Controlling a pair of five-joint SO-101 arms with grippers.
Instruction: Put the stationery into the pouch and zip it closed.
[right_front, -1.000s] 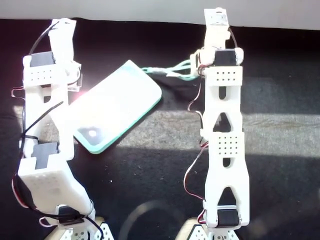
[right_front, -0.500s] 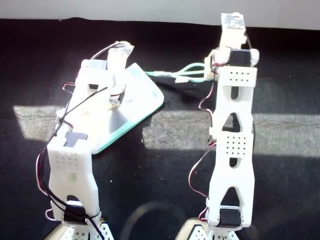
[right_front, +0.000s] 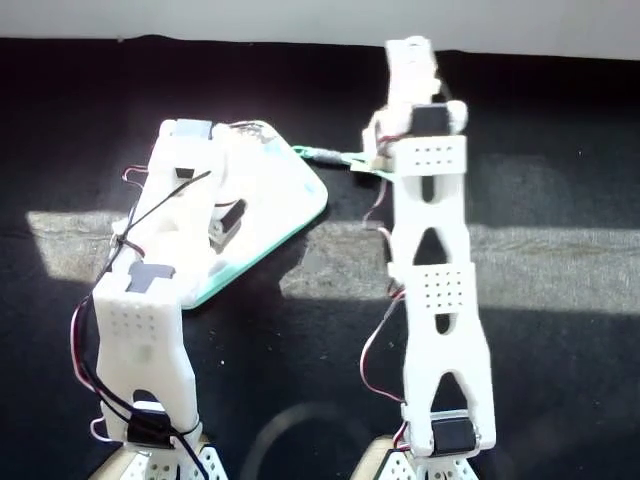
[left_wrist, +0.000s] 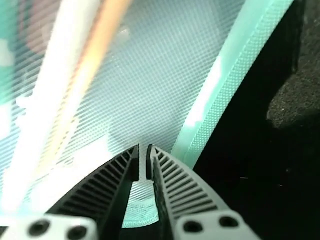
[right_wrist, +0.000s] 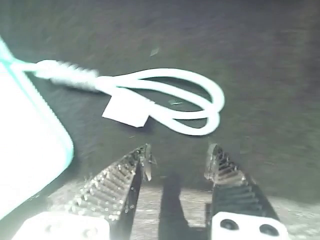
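Mint-green cord loop (right_wrist: 80, 76) at the pouch (right_front: 285, 190) corner lay on the black desk (right_front: 560, 150) just ahead of the wide-open right gripper (right_wrist: 180, 152), while the nearly closed left gripper (left_wrist: 144, 150) pressed the pouch.

The left arm (right_front: 145, 330) and right arm (right_front: 437, 300) are built of white plastic links with slotted cut-outs and grids of small holes, joined by black servo blocks. Red and black cables loop along each arm. The left gripper (left_wrist: 144, 157) and right gripper (right_wrist: 180, 160) have dark ribbed fingers (left_wrist: 175, 180) on white mounts with dark screw holes.
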